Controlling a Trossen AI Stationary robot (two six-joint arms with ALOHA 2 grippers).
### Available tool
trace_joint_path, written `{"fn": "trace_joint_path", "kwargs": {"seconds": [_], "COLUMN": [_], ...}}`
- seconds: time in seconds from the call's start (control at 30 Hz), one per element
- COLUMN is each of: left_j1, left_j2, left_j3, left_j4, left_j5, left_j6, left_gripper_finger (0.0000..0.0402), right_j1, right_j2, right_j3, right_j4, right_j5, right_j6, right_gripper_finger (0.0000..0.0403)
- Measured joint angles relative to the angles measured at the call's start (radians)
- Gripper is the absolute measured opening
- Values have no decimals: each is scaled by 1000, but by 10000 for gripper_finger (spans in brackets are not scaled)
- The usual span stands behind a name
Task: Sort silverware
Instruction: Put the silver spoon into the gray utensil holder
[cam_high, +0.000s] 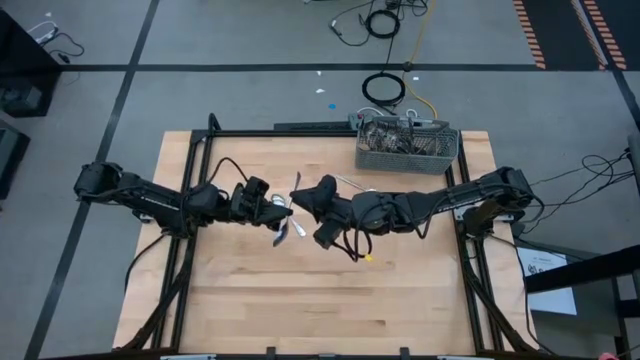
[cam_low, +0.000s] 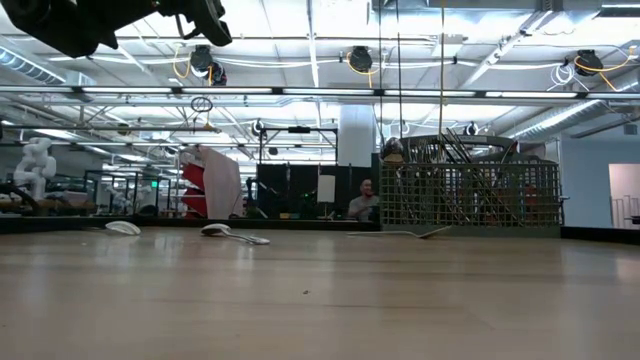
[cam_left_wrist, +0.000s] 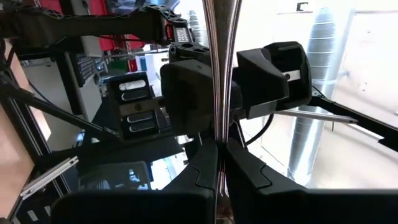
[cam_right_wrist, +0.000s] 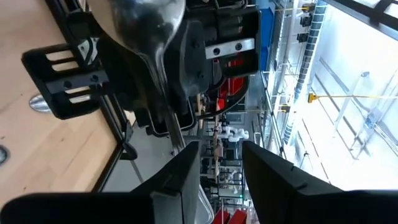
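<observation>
The mesh basket (cam_high: 407, 146) holds upright silverware (cam_high: 392, 131). The left gripper (cam_high: 284, 207) is clamped on a shiny spoon (cam_right_wrist: 146, 25); the right gripper (cam_high: 301, 199) faces it, fingers apart.

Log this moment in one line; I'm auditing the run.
stage: claws meeting above table | left claw: shut on spoon | right claw: open, facing it

left gripper (cam_high: 275, 207) holds spoon (cam_high: 287, 226) | right gripper (cam_high: 303, 200) adjacent | basket (cam_high: 407, 147) far side

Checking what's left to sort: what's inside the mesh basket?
The mesh basket holds a tangle of upright silverware; how many pieces, and of which kinds, the mesh hides.
</observation>
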Motion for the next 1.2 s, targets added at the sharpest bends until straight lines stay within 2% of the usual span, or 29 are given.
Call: {"fn": "trace_joint_path", "kwargs": {"seconds": [0.3,0.6,0.9,1.2], "left_j1": [7,1,-3,-16], "left_j2": [0,0,7,7], "left_j3": [0,0,38,39], "left_j4": [21,-87,-86,-126], "left_j5": [-1,-47,-42,-42], "left_j6": [1,-104,-49,-71], "left_gripper_finger": [22,22,22,22], "right_j1": [1,0,-1,-14], "right_j2": [0,0,0,0], "right_j3": [0,0,0,0], "right_j4": [-134,-113,-171,-173], "right_j5": [0,1,-3,-11], "right_j6": [33,30,34,34], "right_gripper_finger": [114,114,114,114]}}
